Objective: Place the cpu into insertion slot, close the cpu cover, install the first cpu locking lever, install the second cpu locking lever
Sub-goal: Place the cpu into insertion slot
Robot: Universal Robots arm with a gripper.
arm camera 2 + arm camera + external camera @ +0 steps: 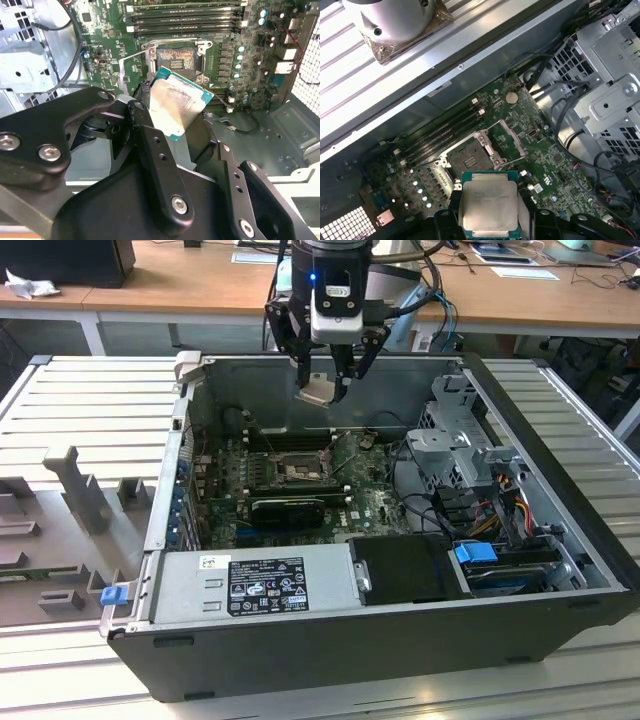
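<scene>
Claw [322, 381] grips cpu [489, 207] well above insertion slot [468, 160]

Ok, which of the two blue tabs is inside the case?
The blue tab beside the black box, at the exterior view's right; the other tab sits outside the case wall.

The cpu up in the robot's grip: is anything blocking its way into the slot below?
Nothing visible does. The cpu, held in the fingers, hangs clear above the insertion slot, which lies bare, with its cpu cover apparently swung aside.
</scene>
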